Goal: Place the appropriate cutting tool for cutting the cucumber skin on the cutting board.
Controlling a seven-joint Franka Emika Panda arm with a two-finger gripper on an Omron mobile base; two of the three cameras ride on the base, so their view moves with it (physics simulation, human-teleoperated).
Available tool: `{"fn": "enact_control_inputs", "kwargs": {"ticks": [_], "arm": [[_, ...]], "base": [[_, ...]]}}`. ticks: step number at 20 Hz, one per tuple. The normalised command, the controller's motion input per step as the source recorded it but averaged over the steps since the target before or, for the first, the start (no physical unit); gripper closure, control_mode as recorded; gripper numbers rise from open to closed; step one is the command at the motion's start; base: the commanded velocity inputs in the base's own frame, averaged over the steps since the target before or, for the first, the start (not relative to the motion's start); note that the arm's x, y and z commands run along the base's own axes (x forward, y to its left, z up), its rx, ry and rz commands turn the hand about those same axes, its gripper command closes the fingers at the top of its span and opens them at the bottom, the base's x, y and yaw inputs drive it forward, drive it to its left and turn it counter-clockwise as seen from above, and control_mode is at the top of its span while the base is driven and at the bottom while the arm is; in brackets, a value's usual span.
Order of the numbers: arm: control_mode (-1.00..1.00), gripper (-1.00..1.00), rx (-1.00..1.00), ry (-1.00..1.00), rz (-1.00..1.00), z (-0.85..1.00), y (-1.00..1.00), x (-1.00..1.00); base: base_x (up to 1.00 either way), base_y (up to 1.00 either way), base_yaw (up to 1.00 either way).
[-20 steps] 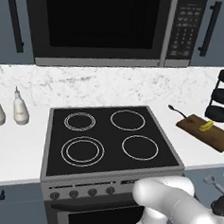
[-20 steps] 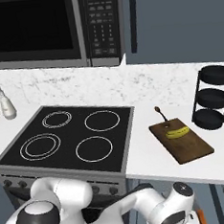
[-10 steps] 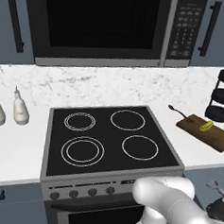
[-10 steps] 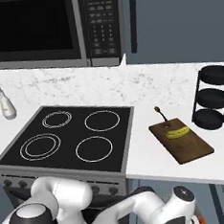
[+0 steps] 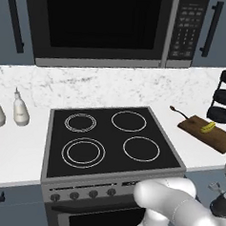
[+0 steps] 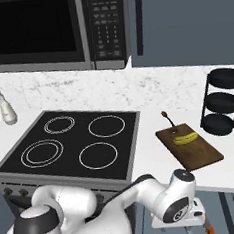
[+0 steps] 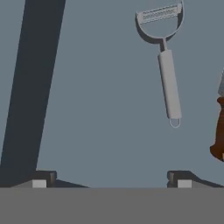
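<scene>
Grey metal, the peeler lies flat in the upper right of the hand view on a plain blue-grey surface, its bladed head toward the top edge and its handle running down to a small hanging loop. This looks like the tool the task wants, since a peeler suits cucumber skin. At the right edge of that view sits part of a second tool with a brown handle, just beside the peeler's lower end but apart from it; what kind of tool it is I cannot tell. The gripper hangs above with its two tips spread as wide as they go and nothing between them, which fits an approach not yet finished: the peeler lies up and to the right of the gap, so the hand would have to shift that way before closing. Room on the peeler's left is open; the brown handle crowds the right, so a grasp on the mid-handle seems safer. In the right base view the board lies on the white counter at centre right, between the stove and the black rack, with the cucumber on its upper half. The board's lower half is bare, leaving space for the peeler.
</scene>
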Motion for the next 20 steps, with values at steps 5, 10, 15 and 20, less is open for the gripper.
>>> {"fn": "enact_control_inputs", "kwargs": {"ticks": [5, 10, 15, 20], "arm": [[-1.0, -1.0, -0.01, 0.0, 0.1, -0.32, -0.22, 0.3], [-1.0, -1.0, -0.01, 0.0, 0.09, -0.29, -0.21, 0.35], [-1.0, -1.0, 0.0, 0.01, 0.08, -0.25, -0.1, 0.4], [-1.0, -1.0, 0.0, 0.1, 0.07, -0.29, -0.12, 0.24]], "base": [[0.0, 0.0, 0.0], [0.0, 0.0, 0.0], [0.0, 0.0, 0.0], [0.0, 0.0, 0.0]]}}
